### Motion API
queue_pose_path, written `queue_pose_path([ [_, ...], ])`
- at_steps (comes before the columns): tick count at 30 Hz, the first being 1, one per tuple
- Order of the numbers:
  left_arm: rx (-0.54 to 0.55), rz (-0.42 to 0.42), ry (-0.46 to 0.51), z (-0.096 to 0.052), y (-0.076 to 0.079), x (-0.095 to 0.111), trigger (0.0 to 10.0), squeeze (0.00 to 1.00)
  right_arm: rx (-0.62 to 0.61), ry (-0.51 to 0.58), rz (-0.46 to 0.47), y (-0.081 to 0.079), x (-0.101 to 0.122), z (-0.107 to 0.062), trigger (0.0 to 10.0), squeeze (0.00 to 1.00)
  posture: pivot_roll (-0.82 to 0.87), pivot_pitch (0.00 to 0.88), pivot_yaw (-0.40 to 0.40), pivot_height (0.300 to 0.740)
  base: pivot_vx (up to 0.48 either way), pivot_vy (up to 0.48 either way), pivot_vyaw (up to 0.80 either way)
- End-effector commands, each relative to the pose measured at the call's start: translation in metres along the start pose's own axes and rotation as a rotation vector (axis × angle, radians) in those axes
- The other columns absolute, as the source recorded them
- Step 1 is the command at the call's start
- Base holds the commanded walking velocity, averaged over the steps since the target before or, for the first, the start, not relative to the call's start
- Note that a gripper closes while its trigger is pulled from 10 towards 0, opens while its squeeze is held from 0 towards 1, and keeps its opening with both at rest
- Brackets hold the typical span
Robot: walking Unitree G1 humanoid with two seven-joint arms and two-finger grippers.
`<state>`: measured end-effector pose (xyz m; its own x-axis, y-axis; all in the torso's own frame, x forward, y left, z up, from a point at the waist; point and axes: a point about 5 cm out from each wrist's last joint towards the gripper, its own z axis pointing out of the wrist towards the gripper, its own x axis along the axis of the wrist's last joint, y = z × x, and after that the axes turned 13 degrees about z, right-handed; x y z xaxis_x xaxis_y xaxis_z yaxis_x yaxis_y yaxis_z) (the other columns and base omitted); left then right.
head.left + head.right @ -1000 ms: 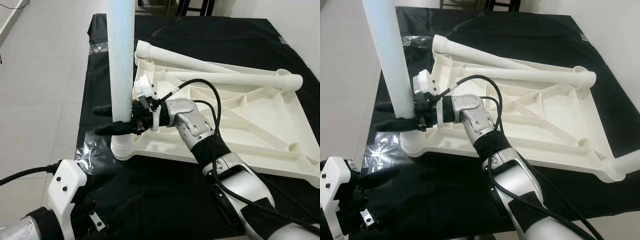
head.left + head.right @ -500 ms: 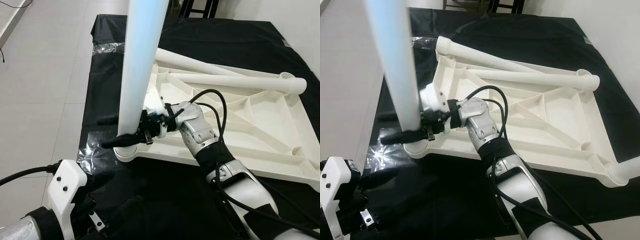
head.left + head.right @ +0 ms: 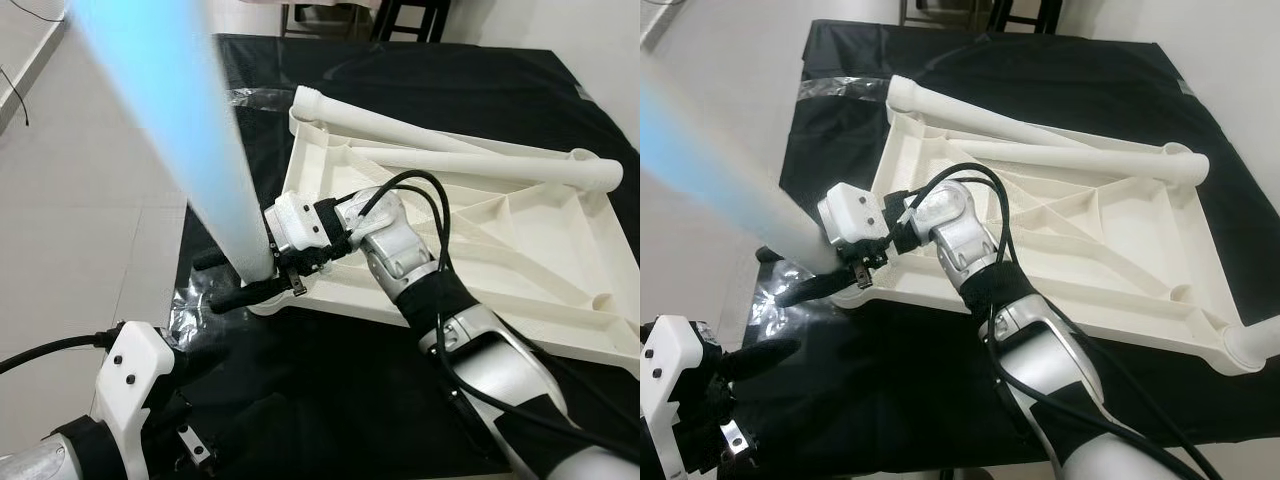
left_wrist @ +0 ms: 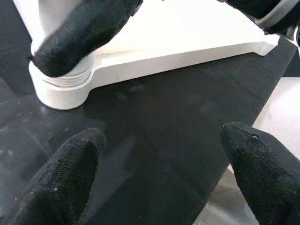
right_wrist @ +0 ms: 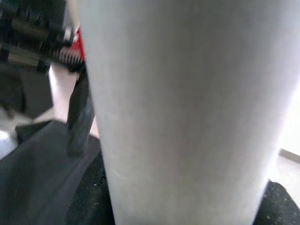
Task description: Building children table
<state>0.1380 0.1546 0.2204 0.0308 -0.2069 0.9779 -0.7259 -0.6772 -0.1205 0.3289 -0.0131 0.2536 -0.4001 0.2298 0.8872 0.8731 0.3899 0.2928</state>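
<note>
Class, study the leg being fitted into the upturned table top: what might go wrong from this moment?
1. The white leg leans well off upright in its corner socket, so it may jam or pop out.
2. The right gripper holds it low down, so the long top could swing.
3. Two loose legs on the table top might roll.

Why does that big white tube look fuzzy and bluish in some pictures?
In both eye views the table leg rises close to the camera, so it blurs with a blue tint; the right wrist view is soft too, while the tabletop looks sharp.
</note>
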Motion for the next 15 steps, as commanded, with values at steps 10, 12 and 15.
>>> queue_pose_path([
  [10,-0.037,0.001,-0.004,0.000,0.007,0.001,10.0,0.00,-0.030,-0.116,0.497,-0.020,-0.076,-0.006,10.0,0.00,0.16,0.354,-0.121,0.740,0.000,0.000,0.00],
  [12,-0.037,0.001,-0.003,0.000,0.007,0.001,10.0,0.00,-0.074,-0.088,0.548,-0.017,-0.077,-0.005,10.0,0.00,0.16,0.358,-0.120,0.740,0.000,0.000,0.00],
  [15,-0.037,0.002,-0.003,0.000,0.007,0.001,10.0,0.00,-0.240,-0.044,0.676,-0.009,-0.085,-0.003,10.0,0.00,0.16,0.363,-0.119,0.740,0.000,0.000,0.00],
])
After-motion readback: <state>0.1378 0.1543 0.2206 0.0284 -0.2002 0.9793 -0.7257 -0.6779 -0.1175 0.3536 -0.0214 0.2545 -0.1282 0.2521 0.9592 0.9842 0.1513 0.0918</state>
